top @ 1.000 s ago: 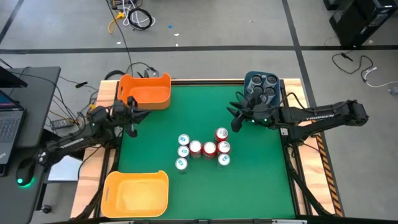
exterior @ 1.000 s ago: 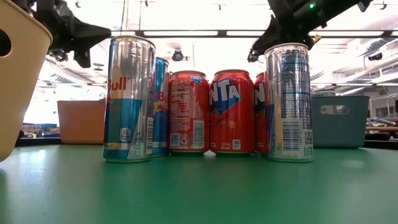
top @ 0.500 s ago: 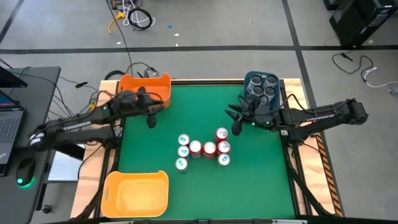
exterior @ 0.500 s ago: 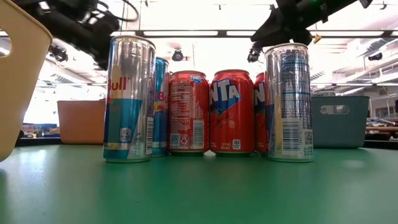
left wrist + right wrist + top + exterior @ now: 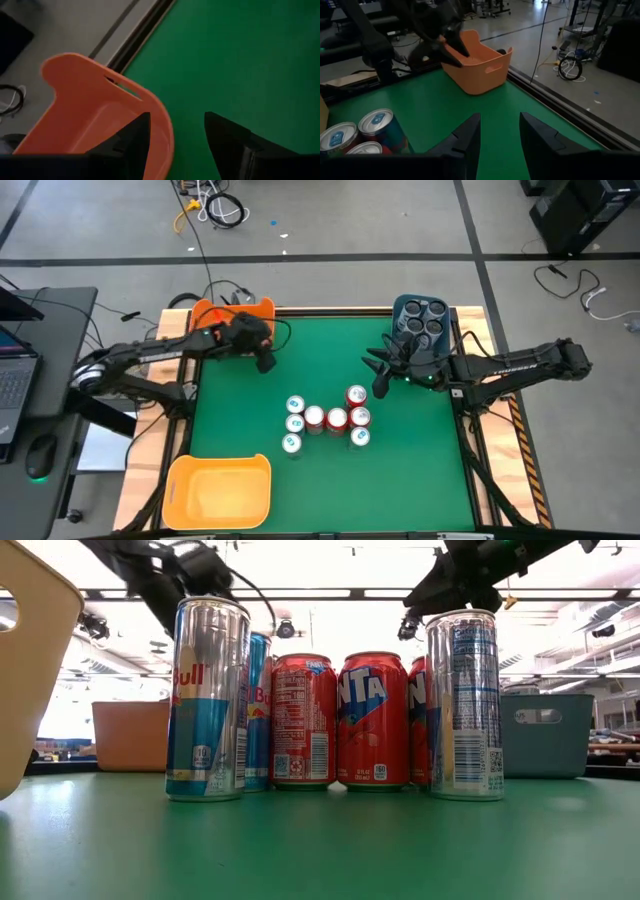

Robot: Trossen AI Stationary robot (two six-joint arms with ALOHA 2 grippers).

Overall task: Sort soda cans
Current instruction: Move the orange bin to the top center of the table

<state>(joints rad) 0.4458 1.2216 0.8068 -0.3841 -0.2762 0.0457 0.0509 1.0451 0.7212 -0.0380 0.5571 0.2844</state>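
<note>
Nearest the front edge of the green table (image 5: 420, 480), the yellow bin (image 5: 220, 492) sits with nothing in it. Beyond it, mid-table, the unsorted soda cans (image 5: 325, 420) stand upright in a tight cluster, eight as far as I can count from above. The blue-and-silver Red Bull cans (image 5: 208, 700) are on my left side of it, bar one at its front right, and the red Fanta cans (image 5: 372, 720) are in the middle and to the right. None of them is touched.

Farther on is what has changed. A second ago my left gripper (image 5: 264, 361) hung off the table's left edge with its fingers pressed shut. It has since swung in over the table-side rim of the orange bin (image 5: 100, 115). My fingers (image 5: 227, 137) have parted to a moderate gap, and there is nothing between them. I judge this as readying for a pick, since the cluster lies just beyond me across bare green. What I see of the orange bin's inside looks empty, though the arm hides much of it.

My right gripper (image 5: 380, 376) has barely moved. It hovers between the red cans and the blue-grey bin (image 5: 400, 305), with its fingers (image 5: 462, 140) partly spread and empty. At the far edge, that bin already holds five dark cans (image 5: 421, 319), so I judge one colour sorted and two left.
</note>
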